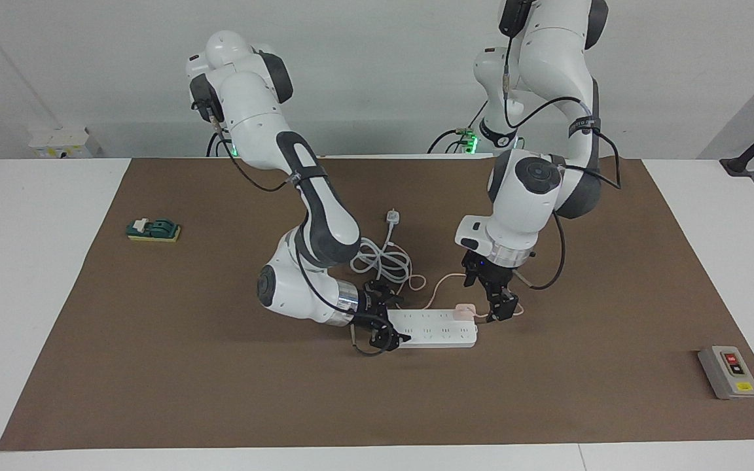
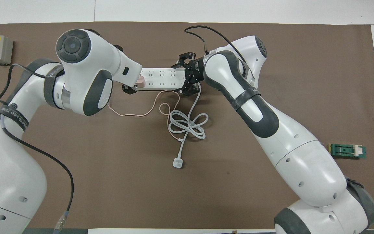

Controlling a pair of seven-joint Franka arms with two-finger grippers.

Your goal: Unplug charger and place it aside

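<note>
Charger (image 1: 465,310) plugged in strip (image 1: 436,329), coiled cord (image 1: 383,261) nearby, left tool (image 1: 498,306) beside.

A white table (image 1: 36,294) carries a brown mat (image 1: 220,379) over most of its top. On the mat lie a white power strip (image 1: 439,330) near the middle, its thick white cord (image 2: 187,125) coiled nearer to the robots, a grey switch box (image 1: 728,371) with a red switch and a yellow label toward the left arm's end, and a green block (image 1: 153,229) toward the right arm's end.
</note>
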